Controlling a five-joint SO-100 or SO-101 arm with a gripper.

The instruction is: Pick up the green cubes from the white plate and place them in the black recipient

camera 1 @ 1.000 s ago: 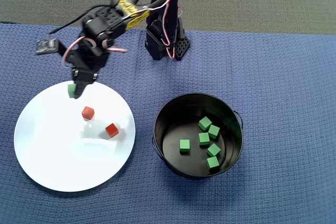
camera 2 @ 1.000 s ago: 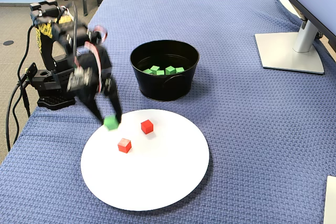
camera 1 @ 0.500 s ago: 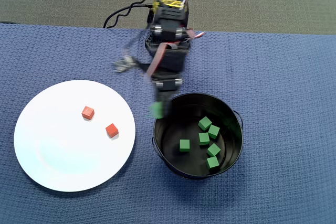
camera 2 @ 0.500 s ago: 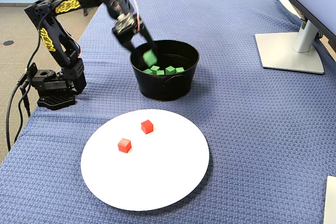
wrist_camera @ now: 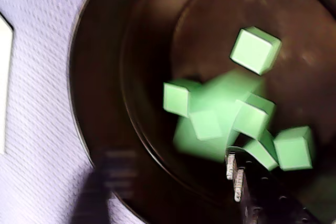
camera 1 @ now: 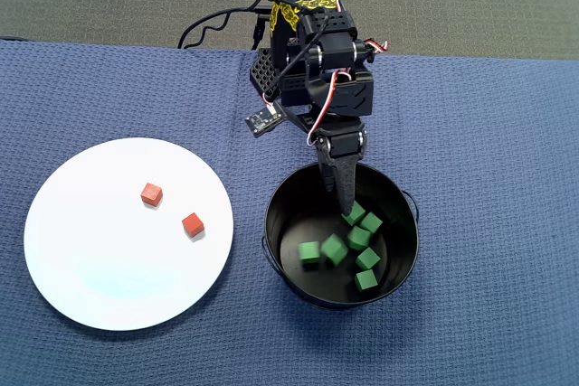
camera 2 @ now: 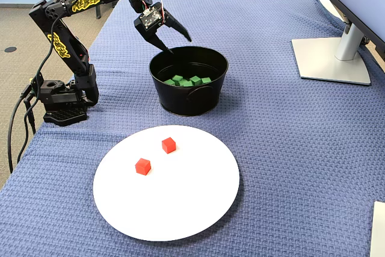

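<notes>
The black recipient (camera 1: 271, 243) (camera 2: 192, 102) stands on the blue cloth, right of the white plate (camera 1: 90, 268) (camera 2: 180, 206) in the overhead view. Several green cubes (camera 1: 359, 239) (camera 2: 195, 80) (wrist_camera: 254, 50) lie on its bottom; one in the wrist view is a blurred green smear among them. My gripper (camera 1: 345, 198) (camera 2: 180, 46) (wrist_camera: 173, 182) hangs open just above the recipient's far rim, with nothing between its fingers. No green cube lies on the plate.
Two red cubes (camera 1: 151, 194) (camera 1: 192, 224) sit on the plate's upper part. The arm's base (camera 2: 60, 105) stands at the table's edge. A monitor stand (camera 2: 334, 58) sits far right in the fixed view. Blue cloth covers the table.
The gripper carried a green cube from the plate to the recipient's rim, moved over the recipient and opened. The cube now lies inside with the others.
</notes>
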